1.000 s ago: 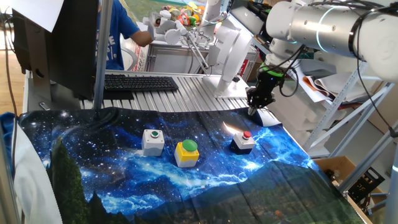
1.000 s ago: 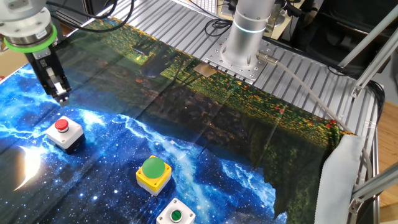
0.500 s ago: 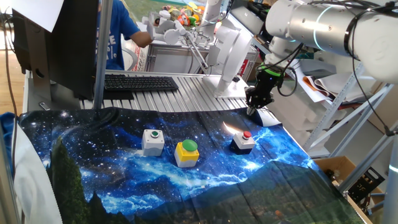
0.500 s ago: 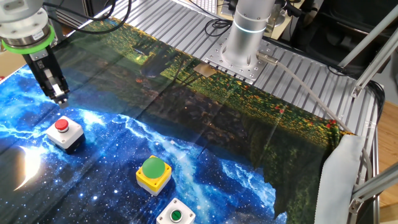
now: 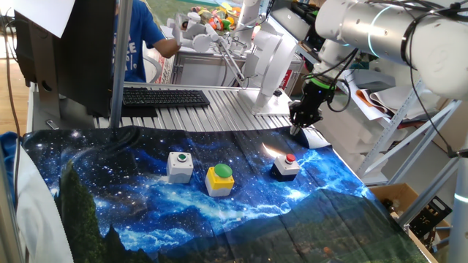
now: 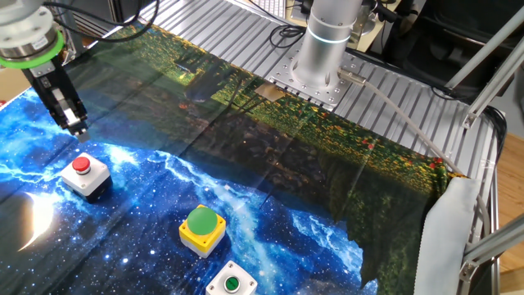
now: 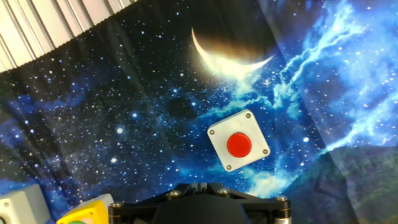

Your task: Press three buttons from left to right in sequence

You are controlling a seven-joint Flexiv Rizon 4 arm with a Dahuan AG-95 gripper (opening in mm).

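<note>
Three buttons stand in a row on the starry cloth. The grey box with a small green cap [image 5: 179, 166] [image 6: 232, 283] is on the left in one fixed view. A yellow box with a large green dome [image 5: 219, 179] [image 6: 202, 227] follows, then the dark box with a pale lid and small red cap [image 5: 287, 166] [image 6: 84, 174] [image 7: 239, 144]. My gripper [image 5: 296, 127] [image 6: 76, 128] hangs shut and empty in the air, above and behind the red-capped box and apart from it. The hand view looks down on that box.
A moon print [image 7: 230, 53] lies on the cloth just beyond the red-capped box. The arm's base [image 6: 323, 49] stands on the ribbed metal table [image 5: 219, 109]. A keyboard [image 5: 164, 96] and a white machine [image 5: 267, 66] sit behind the cloth; a person in blue [image 5: 139, 40] is at the back.
The gripper has drifted very slightly away from the red-capped box in the other fixed view and stayed shut. The buttons have not moved.
</note>
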